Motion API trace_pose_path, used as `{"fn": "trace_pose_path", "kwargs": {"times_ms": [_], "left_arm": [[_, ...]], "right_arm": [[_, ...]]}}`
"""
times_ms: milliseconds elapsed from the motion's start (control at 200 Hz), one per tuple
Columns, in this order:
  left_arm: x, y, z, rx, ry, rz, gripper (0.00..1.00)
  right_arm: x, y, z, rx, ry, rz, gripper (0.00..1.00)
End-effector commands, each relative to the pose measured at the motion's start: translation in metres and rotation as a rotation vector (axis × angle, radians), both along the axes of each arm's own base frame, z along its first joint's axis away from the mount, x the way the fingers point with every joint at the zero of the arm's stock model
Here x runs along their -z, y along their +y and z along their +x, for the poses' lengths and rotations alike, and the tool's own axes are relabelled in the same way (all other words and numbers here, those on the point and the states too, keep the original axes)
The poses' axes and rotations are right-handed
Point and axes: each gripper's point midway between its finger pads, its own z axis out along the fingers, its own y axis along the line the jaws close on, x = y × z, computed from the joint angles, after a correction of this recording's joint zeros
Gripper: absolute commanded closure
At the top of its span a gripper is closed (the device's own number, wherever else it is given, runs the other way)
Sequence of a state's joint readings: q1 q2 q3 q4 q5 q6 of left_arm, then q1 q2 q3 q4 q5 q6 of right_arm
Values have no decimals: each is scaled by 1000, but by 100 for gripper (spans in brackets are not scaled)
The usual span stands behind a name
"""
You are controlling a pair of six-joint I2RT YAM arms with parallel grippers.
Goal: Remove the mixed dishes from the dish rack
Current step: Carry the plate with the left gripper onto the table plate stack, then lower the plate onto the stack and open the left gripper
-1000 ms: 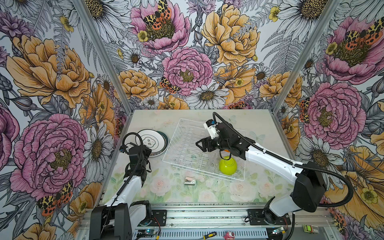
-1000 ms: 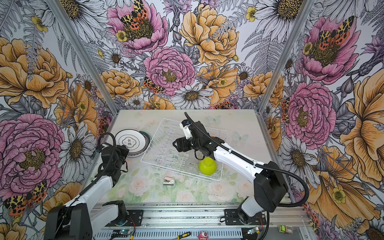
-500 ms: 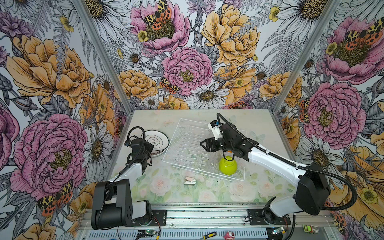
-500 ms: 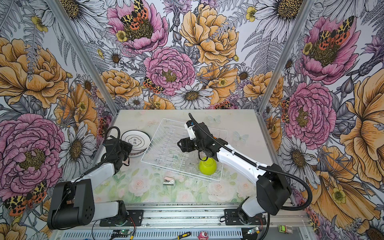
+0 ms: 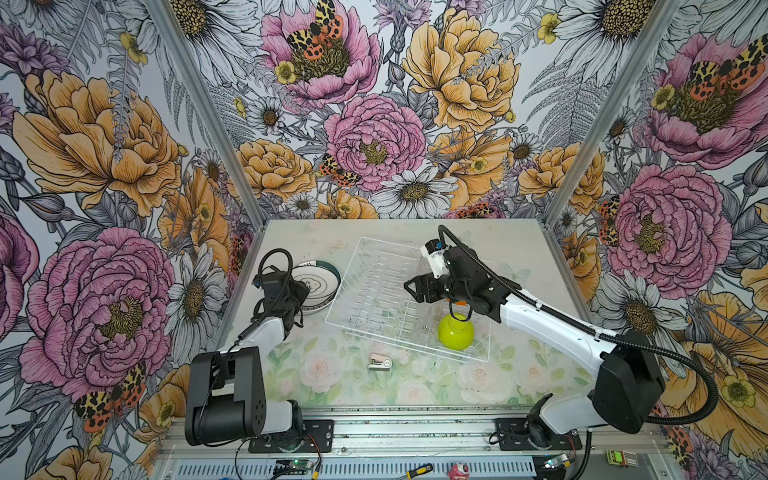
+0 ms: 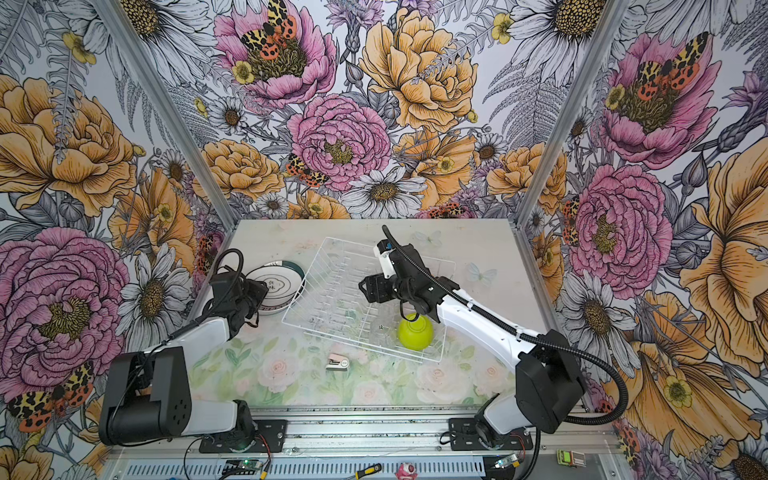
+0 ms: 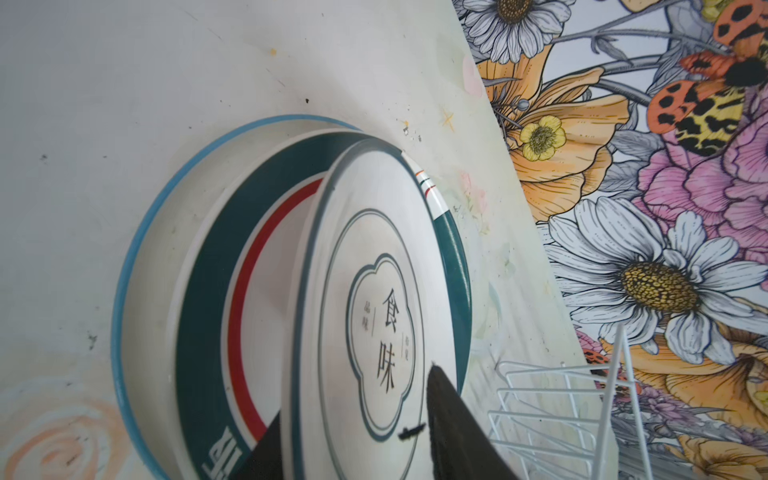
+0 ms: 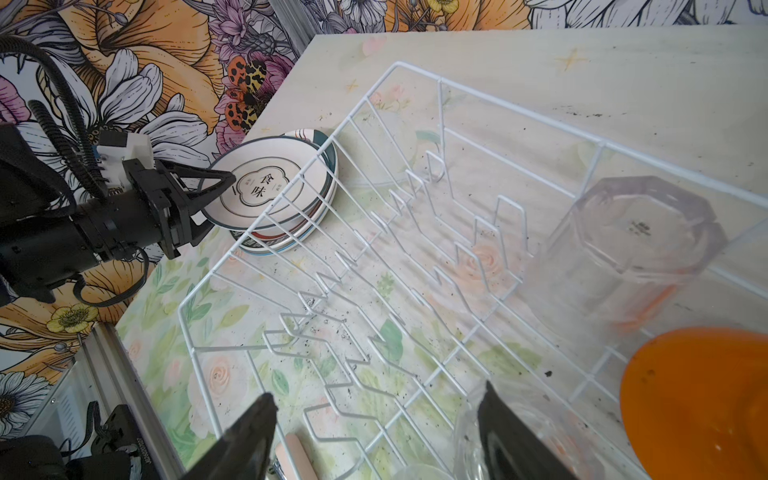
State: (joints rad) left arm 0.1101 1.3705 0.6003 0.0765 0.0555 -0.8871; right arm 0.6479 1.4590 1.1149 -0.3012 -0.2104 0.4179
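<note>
Three round plates lie stacked (image 5: 318, 282) (image 6: 276, 286) on the table left of the white wire dish rack (image 5: 395, 338) (image 6: 340, 335) (image 8: 519, 112). The top plate (image 7: 374, 270) (image 8: 266, 187) sits a little askew. My left gripper (image 5: 297, 291) (image 6: 257, 293) (image 7: 355, 395) (image 8: 220, 203) is open, one finger on each side of that plate's near rim. My right gripper (image 5: 409, 289) (image 6: 363, 291) (image 8: 378, 392) hovers open and empty over the rack's tines. In the rack are an upturned lime-green bowl (image 5: 456, 332) (image 6: 415, 332), an orange bowl (image 8: 698, 399) and clear tumblers (image 8: 636, 241).
A small pink-white stapler-like object (image 5: 379, 362) (image 6: 337, 362) lies on the table in front of the rack. Floral walls close in the table on the left, back and right. A second clear tumbler (image 8: 519, 436) lies close beside one right finger.
My left gripper has moved in toward the plate stack and its jaws have spread apart. My right gripper has shifted slightly to the right over the rack.
</note>
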Motion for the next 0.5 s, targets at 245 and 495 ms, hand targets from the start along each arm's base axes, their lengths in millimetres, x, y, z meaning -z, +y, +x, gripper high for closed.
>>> {"fn": "trace_pose_path", "kwargs": {"times_ms": [245, 495], "left_arm": [[-19, -1, 2, 28, -28, 26, 31], [-32, 1, -7, 23, 11, 113, 2]], "right_arm": [[-19, -2, 3, 7, -42, 35, 23], [-17, -4, 3, 11, -34, 37, 23]]}}
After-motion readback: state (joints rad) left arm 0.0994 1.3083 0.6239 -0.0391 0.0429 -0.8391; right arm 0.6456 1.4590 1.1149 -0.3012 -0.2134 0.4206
